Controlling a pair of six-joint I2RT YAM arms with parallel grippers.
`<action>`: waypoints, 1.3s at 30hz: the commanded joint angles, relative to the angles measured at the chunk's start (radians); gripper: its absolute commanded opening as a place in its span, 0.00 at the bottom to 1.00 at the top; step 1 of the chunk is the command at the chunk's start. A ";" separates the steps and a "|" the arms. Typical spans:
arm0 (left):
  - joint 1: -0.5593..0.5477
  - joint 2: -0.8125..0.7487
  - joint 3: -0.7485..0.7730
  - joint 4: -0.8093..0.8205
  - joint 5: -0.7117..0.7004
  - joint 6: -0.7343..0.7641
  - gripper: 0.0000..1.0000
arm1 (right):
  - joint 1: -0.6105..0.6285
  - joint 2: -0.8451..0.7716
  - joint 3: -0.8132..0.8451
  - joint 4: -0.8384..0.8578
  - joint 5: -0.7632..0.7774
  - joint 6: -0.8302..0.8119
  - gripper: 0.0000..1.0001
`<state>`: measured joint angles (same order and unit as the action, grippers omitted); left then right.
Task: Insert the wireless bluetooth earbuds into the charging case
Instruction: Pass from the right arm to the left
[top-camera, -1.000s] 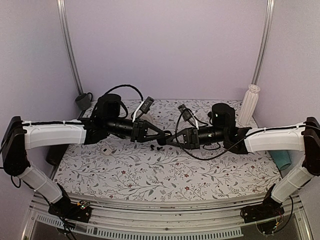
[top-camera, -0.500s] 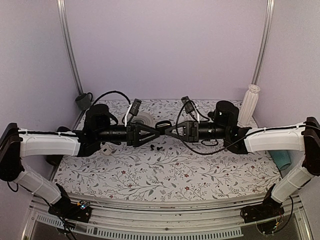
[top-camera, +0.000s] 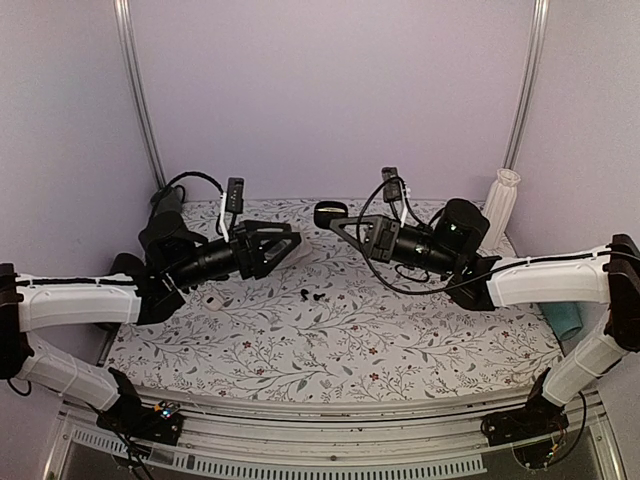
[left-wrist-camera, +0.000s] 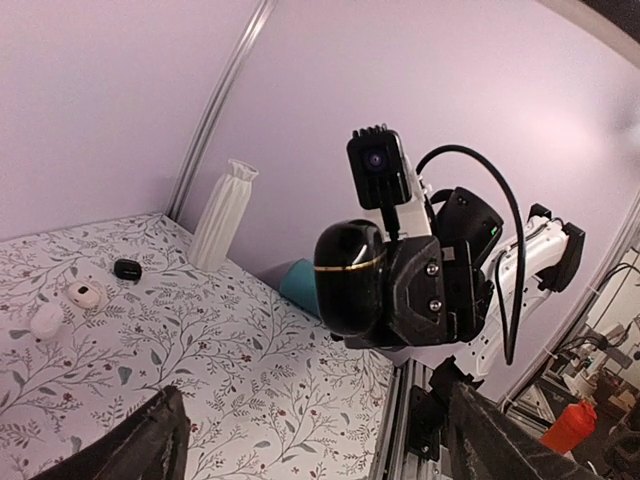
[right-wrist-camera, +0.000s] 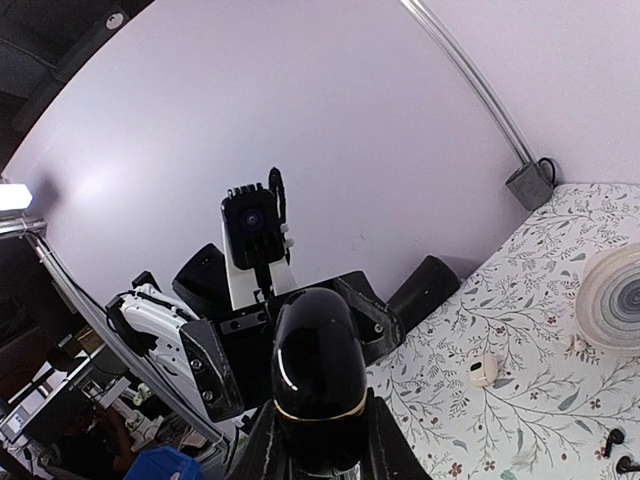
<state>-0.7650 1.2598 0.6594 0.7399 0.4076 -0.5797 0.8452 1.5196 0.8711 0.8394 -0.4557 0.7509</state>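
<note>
The charging case (right-wrist-camera: 318, 375) is a glossy black pebble with a thin gold seam, lid closed. My right gripper (right-wrist-camera: 320, 445) is shut on its lower end and holds it up in the air (top-camera: 330, 212) above the back middle of the table. The left wrist view shows the case (left-wrist-camera: 350, 275) straight ahead, clear of my left gripper (left-wrist-camera: 320, 450), whose fingers (left-wrist-camera: 150, 440) stand wide apart with nothing between them. That left gripper (top-camera: 288, 243) hangs open to the left of the case. Two tiny black earbuds (top-camera: 305, 295) (right-wrist-camera: 612, 440) lie on the flowered cloth below the grippers.
A white ribbed vase (top-camera: 500, 208) and a teal cup (top-camera: 565, 320) stand at the right. Small white oval cases (left-wrist-camera: 85, 294) (top-camera: 212, 300), a small black lump (left-wrist-camera: 127, 269) and a white disc (right-wrist-camera: 612, 310) lie on the cloth. A grey cup (top-camera: 167, 200) sits back left.
My left gripper has opened, let go of the case and drawn back to the left. The right gripper has lifted the case up and away from the table.
</note>
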 joint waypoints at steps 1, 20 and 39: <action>-0.014 0.031 0.038 0.109 -0.007 0.007 0.87 | 0.032 -0.003 0.004 0.122 0.052 -0.003 0.02; -0.045 0.163 0.123 0.278 0.038 -0.129 0.52 | 0.036 0.003 0.057 0.133 0.042 -0.014 0.02; -0.062 0.182 0.136 0.282 0.076 -0.140 0.39 | 0.045 0.046 0.068 0.133 -0.054 0.023 0.02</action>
<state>-0.8131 1.4475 0.7818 1.0008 0.4644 -0.7193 0.8837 1.5501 0.9184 0.9440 -0.4744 0.7525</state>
